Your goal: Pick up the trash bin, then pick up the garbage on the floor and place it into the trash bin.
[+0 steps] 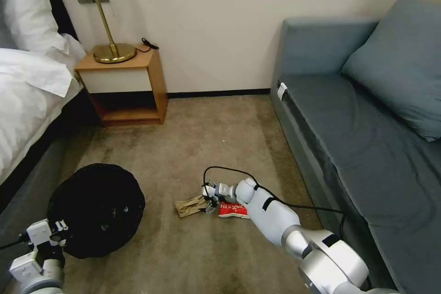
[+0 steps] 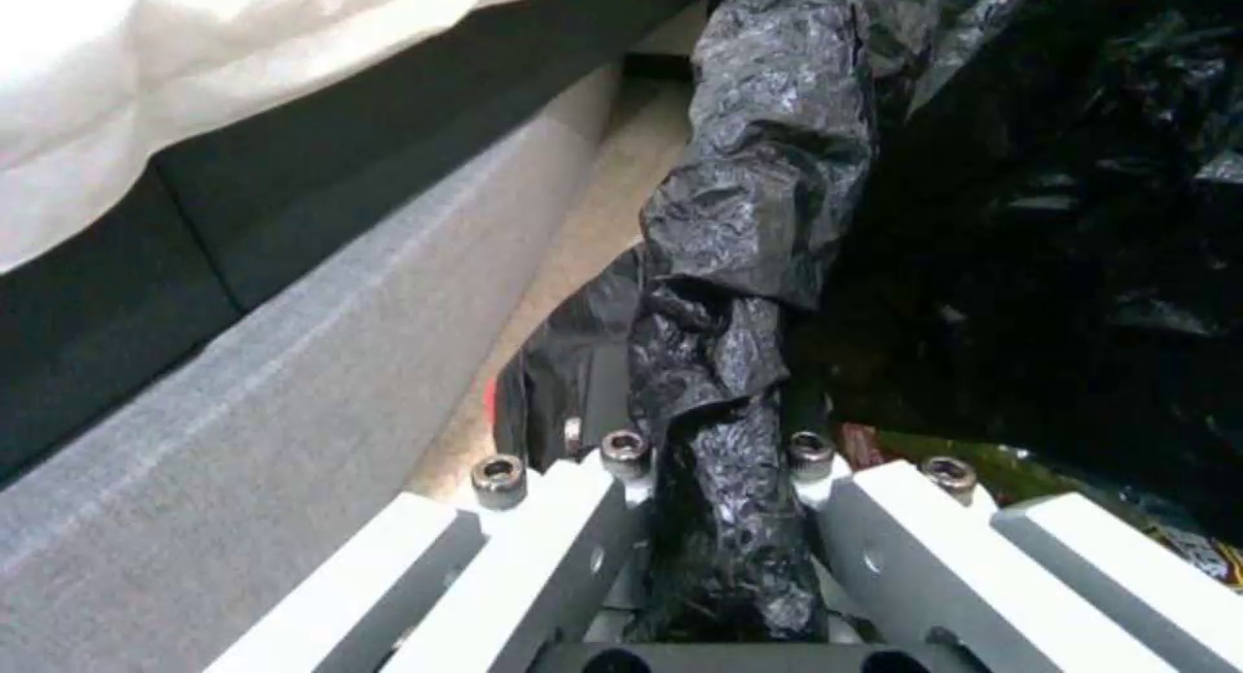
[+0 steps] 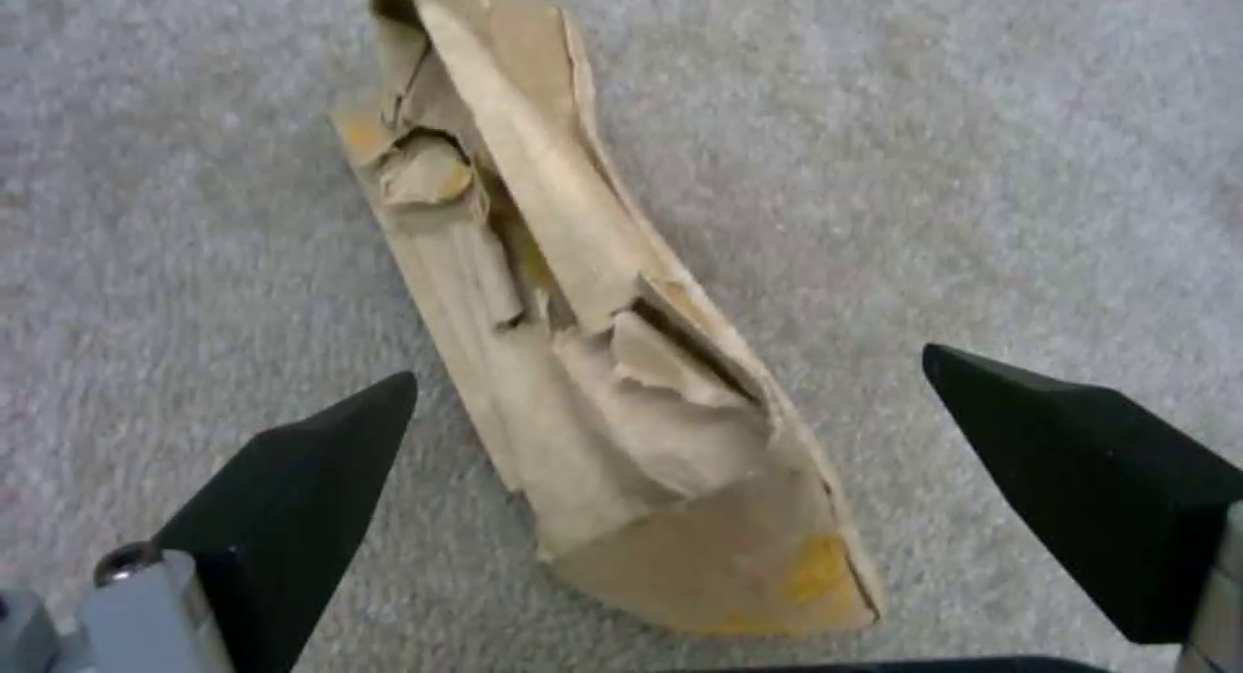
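Right gripper stands spread wide over the carpet, its black fingers flanking the near end of the torn tan paper wad, no contact confirmed. A red-white packet lies just beside it, partly hidden by the arm. Left gripper is clamped on the bag-lined rim of the trash bin, close beside the bed base.

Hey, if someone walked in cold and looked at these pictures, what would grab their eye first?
Probably the right end effector, low over the carpet with its fingers spread either side of a torn tan paper wad, a red-white packet lying just beside it. Next, the trash bin with its black bag, near the bed, its bag-covered edge clamped in the left end effector.
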{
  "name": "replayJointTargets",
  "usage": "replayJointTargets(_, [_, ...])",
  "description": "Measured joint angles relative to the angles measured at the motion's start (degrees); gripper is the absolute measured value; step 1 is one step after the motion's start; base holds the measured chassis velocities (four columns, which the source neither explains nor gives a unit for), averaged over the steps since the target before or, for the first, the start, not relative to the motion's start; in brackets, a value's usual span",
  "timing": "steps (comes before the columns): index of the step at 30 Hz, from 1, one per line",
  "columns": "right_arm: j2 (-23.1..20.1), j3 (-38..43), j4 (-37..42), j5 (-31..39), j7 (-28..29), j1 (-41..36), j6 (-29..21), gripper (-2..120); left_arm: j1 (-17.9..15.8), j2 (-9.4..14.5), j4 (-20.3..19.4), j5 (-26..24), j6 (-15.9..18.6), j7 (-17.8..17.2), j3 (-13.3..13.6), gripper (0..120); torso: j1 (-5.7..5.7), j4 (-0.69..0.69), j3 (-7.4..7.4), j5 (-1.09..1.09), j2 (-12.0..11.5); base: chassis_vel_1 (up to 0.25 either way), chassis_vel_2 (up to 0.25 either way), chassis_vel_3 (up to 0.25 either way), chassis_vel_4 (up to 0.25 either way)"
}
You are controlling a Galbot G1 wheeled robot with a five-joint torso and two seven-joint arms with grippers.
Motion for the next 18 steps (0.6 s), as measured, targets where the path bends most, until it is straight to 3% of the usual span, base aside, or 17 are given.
replayJointTargets(5, [-0.05,0.14,-0.34,0.39,-0.70,0.02,0.47,97,-0.10,0.16,0.45,-0.14,0.00,0.00,0.04,3,0.00,0.00,0.00,0.00,0.00,0.000,0.000,0.000,0.000])
replayJointTargets(18, [-0.09,1.15,-2.22,0.30,-1.11,0.30,1.54,51,-0.42,0.29,0.34,-0.43,0.11,-0.09,0.04,3,0.00,0.00,0.00,0.00,0.00,0.000,0.000,0.000,0.000])
